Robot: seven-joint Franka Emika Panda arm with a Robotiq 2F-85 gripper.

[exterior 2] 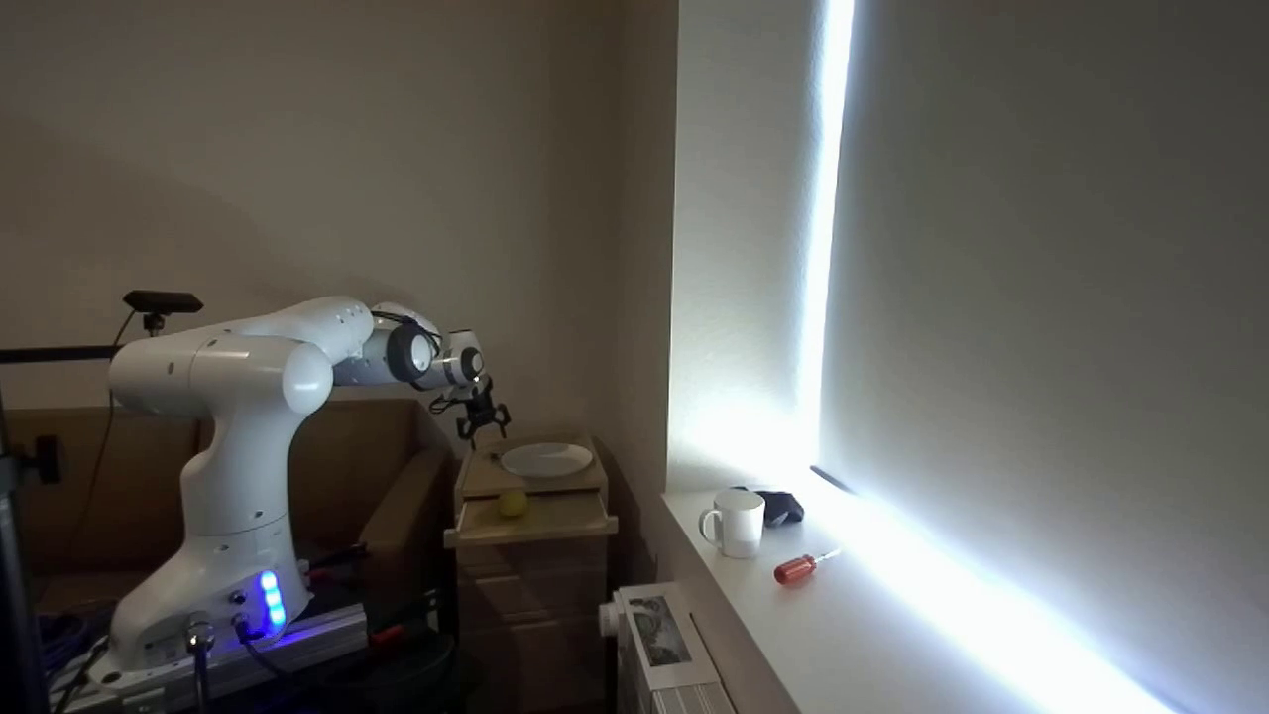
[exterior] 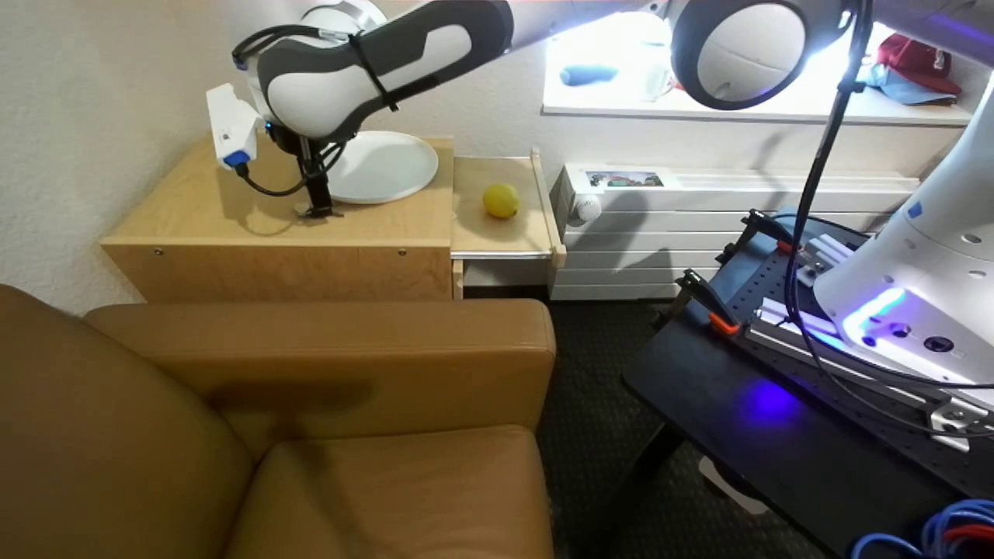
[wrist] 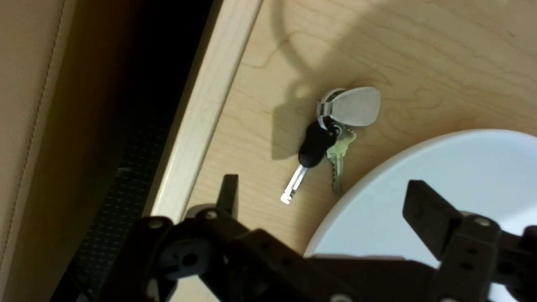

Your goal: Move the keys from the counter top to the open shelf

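Robotiq gripper (wrist: pixel 324 186): fingers (wrist: pixel 228 195) spread wide, holding nothing; in both exterior views it hangs over the counter top (exterior: pixel 388 225). In the wrist view one finger covers part of the white plate (wrist: pixel 470 163); it looks clear of it, though contact is hard to judge. None with the keys shows.

Keys (wrist: pixel 322 136): lying loose on the counter top, ahead of the fingers: a black-headed key (wrist: pixel 308 157), a yellowish key (wrist: pixel 339 149) and a silvery fob (wrist: pixel 356 107), linked together. I judge this the approach, with the grasp yet to be made.

White plate: just beside the keys; the yellowish key's tip comes right up to the rim, touching or not I cannot tell.

Counter top: light wood, the starting place, so none of the transfer is done.

Open shelf (exterior: pixel 477 237): probably the pulled-out wooden board beside the counter top, seemingly lower, bearing a yellow ball (exterior: pixel 501 200). Left to do: grasp, lift, carry across, release near the ball.

Windowsill (exterior 2: pixel 793 635): well apart, with a white mug (exterior 2: pixel 742 524) and red-handled screwdriver (exterior 2: pixel 796 569).
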